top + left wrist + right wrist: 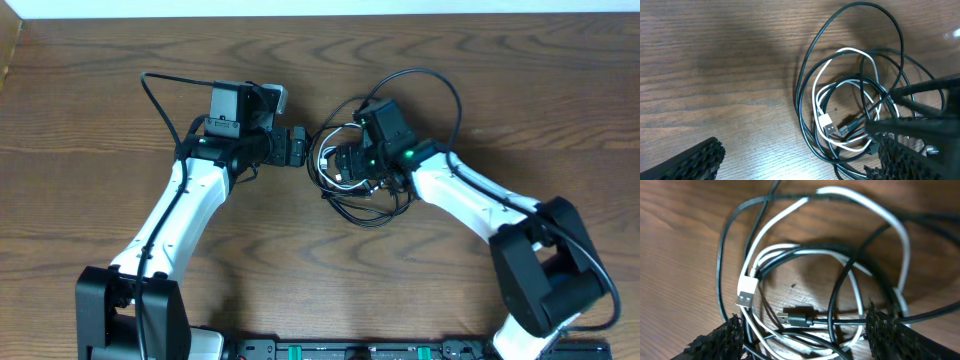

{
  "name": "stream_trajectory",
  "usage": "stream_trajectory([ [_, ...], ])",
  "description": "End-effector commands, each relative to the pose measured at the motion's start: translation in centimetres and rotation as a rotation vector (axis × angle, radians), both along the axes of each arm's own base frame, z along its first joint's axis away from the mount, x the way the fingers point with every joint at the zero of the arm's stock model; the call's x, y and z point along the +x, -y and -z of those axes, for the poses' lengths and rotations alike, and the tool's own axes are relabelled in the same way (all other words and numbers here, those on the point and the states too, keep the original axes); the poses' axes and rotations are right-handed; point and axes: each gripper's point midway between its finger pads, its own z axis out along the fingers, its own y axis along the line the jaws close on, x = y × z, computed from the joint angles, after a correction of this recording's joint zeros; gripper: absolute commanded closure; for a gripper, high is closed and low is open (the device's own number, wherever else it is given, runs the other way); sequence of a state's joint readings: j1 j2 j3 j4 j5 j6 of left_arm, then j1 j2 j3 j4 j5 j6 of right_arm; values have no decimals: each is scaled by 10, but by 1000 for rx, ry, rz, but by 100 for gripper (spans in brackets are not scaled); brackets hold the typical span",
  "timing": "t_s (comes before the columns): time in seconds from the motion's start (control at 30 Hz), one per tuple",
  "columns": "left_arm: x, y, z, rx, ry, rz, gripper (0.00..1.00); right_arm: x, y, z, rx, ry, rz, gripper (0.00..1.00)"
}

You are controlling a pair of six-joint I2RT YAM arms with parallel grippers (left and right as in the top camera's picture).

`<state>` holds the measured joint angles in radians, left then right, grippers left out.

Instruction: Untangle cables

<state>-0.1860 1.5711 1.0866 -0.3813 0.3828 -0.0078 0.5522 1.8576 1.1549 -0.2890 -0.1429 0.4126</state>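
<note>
Wood table [90, 90], cables [747, 290] tangled, L gripper [800, 155] + R gripper [805, 330] agape

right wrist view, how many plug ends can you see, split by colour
white plug end: 1
black plug end: 1
total: 2 in plain sight; more may be hidden
</note>
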Motion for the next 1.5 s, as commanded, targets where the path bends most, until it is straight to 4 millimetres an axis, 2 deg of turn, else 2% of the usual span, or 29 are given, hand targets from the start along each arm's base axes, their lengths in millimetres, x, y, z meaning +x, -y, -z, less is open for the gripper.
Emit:
stream_trajectory([
  [0.0, 0, -2, 5, 4, -15, -16, 2, -2, -6, 14, -8, -23, -14, 26],
  [0.13, 0, -2, 5, 4, -15, -16, 2, -4, -5, 27, -25, -49, -14, 34],
  [0.33, 0, -2, 5, 4, -15, -16, 2, -6, 0, 47, -61, -79, -4, 52],
  [0.53, 0, -2, 5, 4, -15, -16, 2, -4, 5, 50, -88, -69, 12, 63],
  [0.67, 0, -2, 5, 4, -16, -16, 2, 3, 16, 51, -135, -45, 74, 99],
  [0.8, 0, -2, 5, 4, -16, -16, 2, 5, 18, 50, -138, -39, 87, 99],
  [0.87, 0, -2, 5, 4, -16, -16, 2, 7, 17, 42, -123, -29, 86, 99],
  [0.93, 0, -2, 5, 4, -15, -16, 2, 11, 15, 17, -77, 9, 88, 99],
  [1.0, 0, -2, 5, 4, -15, -16, 2, 18, 16, -18, -34, 74, 99, 99],
  [1.13, 0, -2, 5, 4, -16, -16, 2, 21, 21, -115, 88, 259, 119, 99],
  [1.17, 0, -2, 5, 4, -16, -16, 2, 16, 26, -157, 140, 339, 127, 99],
  [1.2, 0, -2, 5, 4, -16, -16, 2, 11, 32, -185, 175, 396, 135, 99],
  [1.27, 0, -2, 5, 4, -16, -16, 2, 2, 41, -222, 220, 470, 145, 99],
  [1.33, 0, -2, 5, 4, -17, -16, 2, -17, 56, -275, 290, 582, 158, 99],
  [1.37, 0, -2, 6, 4, -19, -16, 2, -25, 61, -292, 312, 619, 161, 99],
  [1.47, -1, -2, 6, 5, -20, -16, 2, -38, 70, -316, 336, 680, 164, 99],
])
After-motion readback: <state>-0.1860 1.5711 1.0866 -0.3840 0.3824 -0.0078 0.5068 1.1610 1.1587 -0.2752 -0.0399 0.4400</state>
